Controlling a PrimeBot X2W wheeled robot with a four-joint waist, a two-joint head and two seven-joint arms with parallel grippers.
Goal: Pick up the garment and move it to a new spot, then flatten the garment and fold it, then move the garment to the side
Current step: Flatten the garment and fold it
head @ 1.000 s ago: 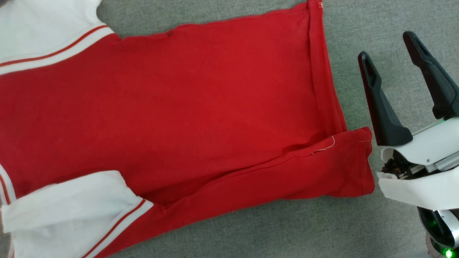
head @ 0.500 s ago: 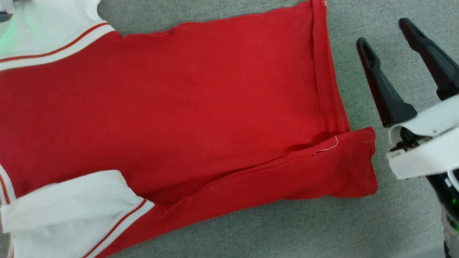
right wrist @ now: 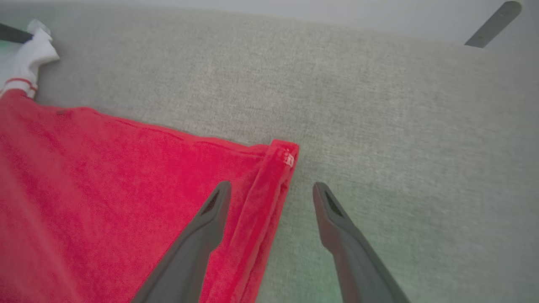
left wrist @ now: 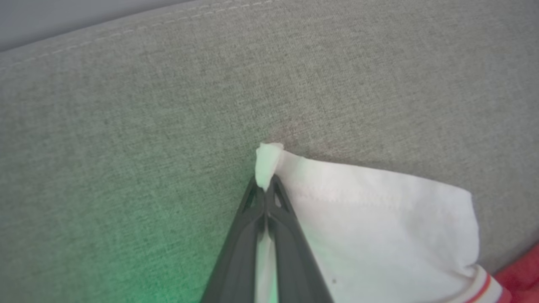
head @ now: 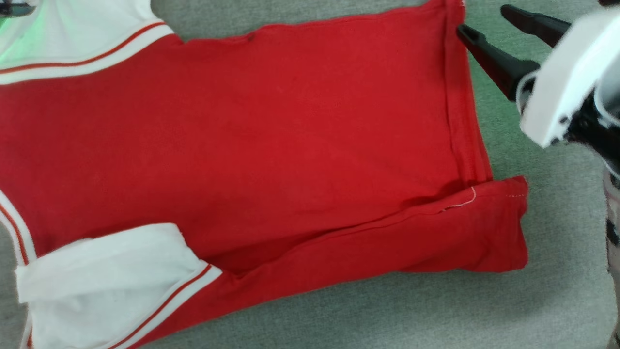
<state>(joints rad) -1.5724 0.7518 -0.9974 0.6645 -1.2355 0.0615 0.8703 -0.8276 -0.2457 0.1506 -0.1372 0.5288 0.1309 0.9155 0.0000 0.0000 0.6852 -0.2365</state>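
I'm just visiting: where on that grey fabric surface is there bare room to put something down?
Bare grey fabric runs along the garment's near folded edge, and a wide patch lies beyond its hem. Crowded: the hem's far corner, which the right arm's open jaws straddle.

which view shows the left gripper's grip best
Left wrist view: the left gripper is shut on a white sleeve corner of the garment, close up. Right wrist view shows it small at top left; head view, a dark sliver.

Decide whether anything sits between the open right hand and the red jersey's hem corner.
Nothing visible does: the right hand stands open astride the hem edge of the jersey, with grey upholstery beside it.
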